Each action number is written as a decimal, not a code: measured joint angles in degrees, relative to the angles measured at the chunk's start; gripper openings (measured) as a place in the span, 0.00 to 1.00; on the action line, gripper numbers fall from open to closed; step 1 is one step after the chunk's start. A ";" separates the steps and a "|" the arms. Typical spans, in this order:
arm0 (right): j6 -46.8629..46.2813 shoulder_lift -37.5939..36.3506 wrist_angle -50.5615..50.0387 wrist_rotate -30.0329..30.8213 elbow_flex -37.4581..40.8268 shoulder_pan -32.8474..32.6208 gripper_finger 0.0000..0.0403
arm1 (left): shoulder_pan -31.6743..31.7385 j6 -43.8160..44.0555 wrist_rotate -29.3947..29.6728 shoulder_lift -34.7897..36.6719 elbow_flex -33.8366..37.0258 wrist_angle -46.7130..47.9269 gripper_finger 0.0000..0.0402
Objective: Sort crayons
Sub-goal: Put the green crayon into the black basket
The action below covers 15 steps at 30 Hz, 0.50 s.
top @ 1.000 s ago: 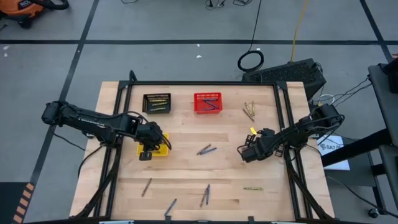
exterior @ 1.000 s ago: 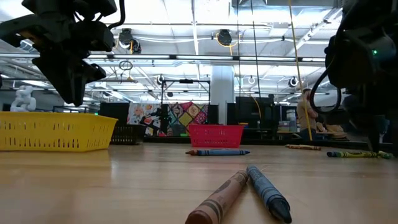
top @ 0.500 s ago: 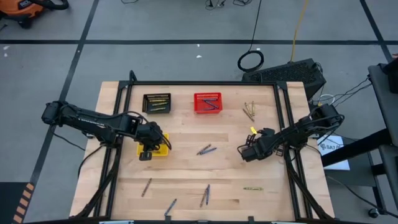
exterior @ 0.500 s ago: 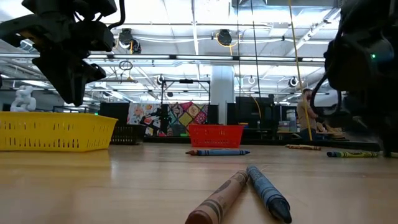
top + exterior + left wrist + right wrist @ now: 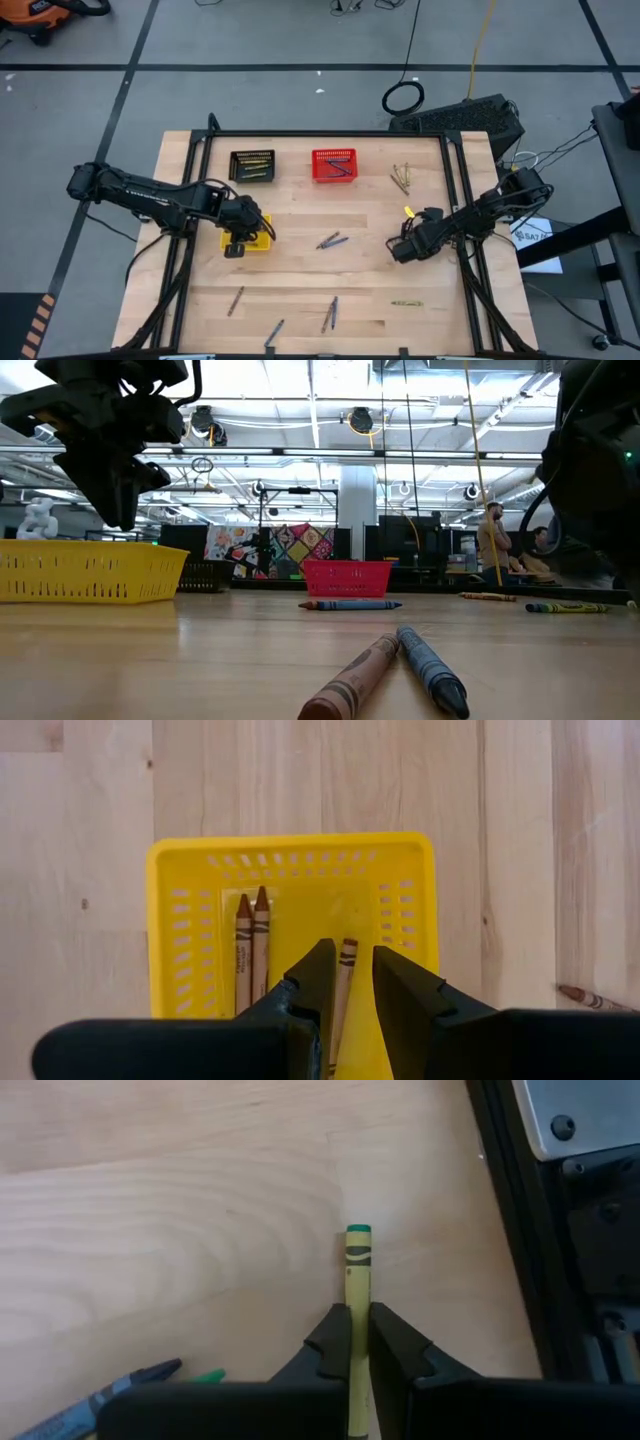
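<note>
The right tool point(image 5: 358, 1342) is pinching a yellow-green crayon point(image 5: 357, 1275) over the right side of the worktop point(image 5: 300, 270), close to the black frame rail point(image 5: 505, 1210) along that edge. Near it on the wood lie a blue crayon point(image 5: 110, 1390) and what seems to be a green tip, half hidden.

The left tool point(image 5: 347, 982) hangs over the yellow basket point(image 5: 290, 855), its fingers a little apart and empty; three brown crayons point(image 5: 250, 950) lie inside the basket, one showing through the gap between the fingers.

At the far edge stand the black basket point(image 5: 252, 165) and the red basket point(image 5: 333, 164), both with crayons in them, and a small heap of yellow-green crayons point(image 5: 401, 178) and a brown one lies to the right of them. A loose pair point(image 5: 332, 241) lies mid-worktop, and more are scattered along the near edge point(image 5: 330, 314). In the low view a brown and a blue crayon point(image 5: 390, 665) lie side by side in front.
</note>
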<state>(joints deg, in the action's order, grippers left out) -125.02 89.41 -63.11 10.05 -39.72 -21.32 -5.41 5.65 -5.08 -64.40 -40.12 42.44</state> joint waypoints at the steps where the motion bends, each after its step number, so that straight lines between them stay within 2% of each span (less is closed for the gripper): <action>1: 0.16 0.00 0.08 0.59 -0.03 -0.13 0.00 | 0.00 0.04 0.00 0.00 0.00 0.00 0.18; 15: 1.78 -0.01 1.50 4.73 -0.09 -0.17 0.00 | 0.01 0.09 0.00 0.00 0.00 -2.16 0.18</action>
<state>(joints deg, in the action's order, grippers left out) -123.24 89.40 -61.61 14.78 -39.81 -21.50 -5.40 5.74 -5.08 -64.40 -40.12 40.28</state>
